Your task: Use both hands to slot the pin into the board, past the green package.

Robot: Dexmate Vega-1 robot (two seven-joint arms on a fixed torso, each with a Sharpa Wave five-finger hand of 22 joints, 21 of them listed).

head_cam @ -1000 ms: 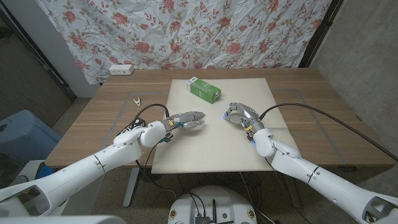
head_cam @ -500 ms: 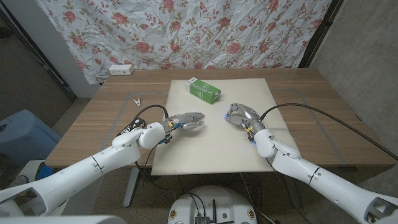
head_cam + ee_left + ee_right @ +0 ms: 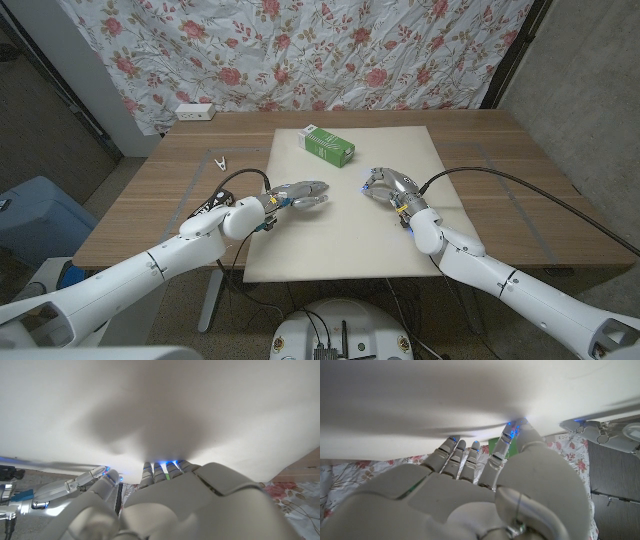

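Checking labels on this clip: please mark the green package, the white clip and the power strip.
green package (image 3: 329,144), head view, on its top face.
white clip (image 3: 220,161), head view, on its middle.
power strip (image 3: 194,111), head view, on its top face.

Green package (image 3: 329,144) lying flat, angled, at white board's (image 3: 350,230) far edge.

both arms reach in from the near corners and angle toward the middle. the left hand (image 3: 298,195) is stretched forward, its fingers lying close together and pointing toward the right hand, with nothing seen between them. the right hand (image 3: 388,187) faces it, a clear gap apart, its fingers curled inward at the tips. in the left wrist view the left hand's fingers (image 3: 160,472) lie side by side, blue lights at their tips.
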